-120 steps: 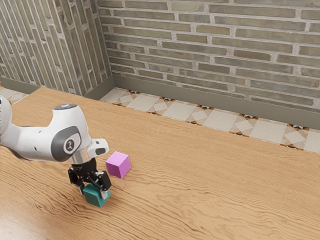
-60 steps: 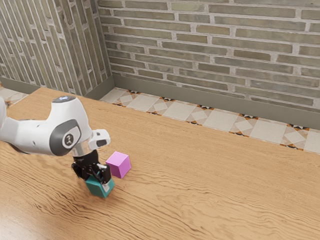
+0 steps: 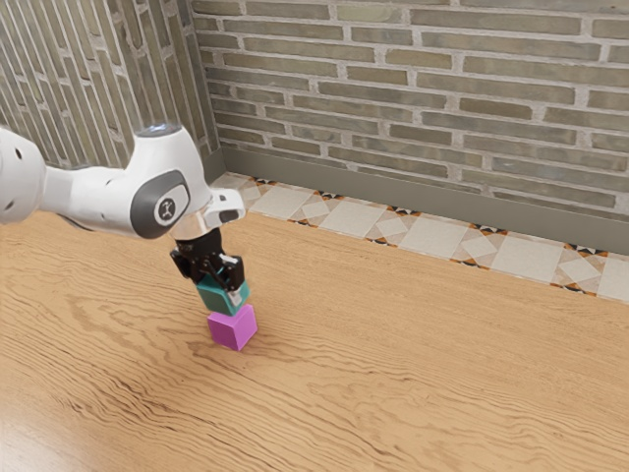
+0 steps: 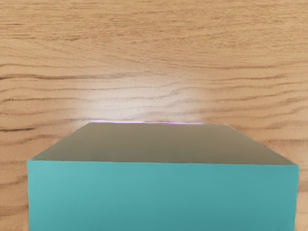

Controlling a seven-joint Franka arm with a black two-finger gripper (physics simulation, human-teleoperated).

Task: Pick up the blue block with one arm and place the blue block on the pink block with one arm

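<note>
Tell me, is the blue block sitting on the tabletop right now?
No, the gripper holds the blue block clear of the table, directly over the pink block.

No legible text, label, brand name or number is present. The arm (image 3: 93,192) carries one small white emblem on its dark grey joint cap (image 3: 167,205); the emblem cannot be read.

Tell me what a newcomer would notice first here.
The black gripper, at the exterior view's left, holds the blue block right over the pink block on the wooden table; whether they touch is unclear. In the wrist view the blue block looms large, a pink sliver beyond it.
</note>
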